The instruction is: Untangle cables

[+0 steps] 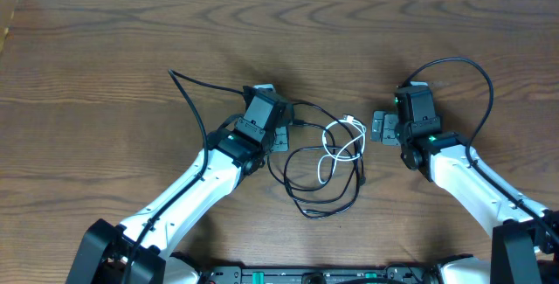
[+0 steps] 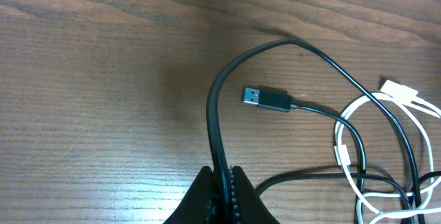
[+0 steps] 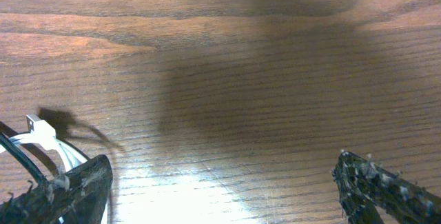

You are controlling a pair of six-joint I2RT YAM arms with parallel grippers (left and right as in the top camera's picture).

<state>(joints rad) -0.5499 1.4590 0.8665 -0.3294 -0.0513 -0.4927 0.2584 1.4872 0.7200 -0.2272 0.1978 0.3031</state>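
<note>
Overhead view: the cables lie in one loose tangle on the wooden desk [image 1: 105, 39], between the two arms. The white cable [image 1: 334, 148] is coiled in small loops in the middle of it. The black cables [image 1: 314, 210] loop around and across the white cable, with the widest loop spreading toward the arm bases.

The left fingers [image 2: 196, 203] sit just beside the white cable, on the left arm's side of it. They are pressed together on a strand of black cable [image 2: 213, 114]. In the left wrist view that strand rises from between them, arcs over, then runs down across the white cable's loops. A black USB plug [image 2: 267, 98] lies flat on the desk under that arc, close to the white cable, its metal end pointing away from it. The white cable's own plug [image 2: 400, 89] rests at the far edge of its coil.

The right fingers [image 3: 76, 189] stand on the opposite side of the white cable, near it, spread wide apart with only bare desk between them. In the right wrist view one finger is close beside the white plug and a bit of black cable; whether it touches them cannot be told.
</note>
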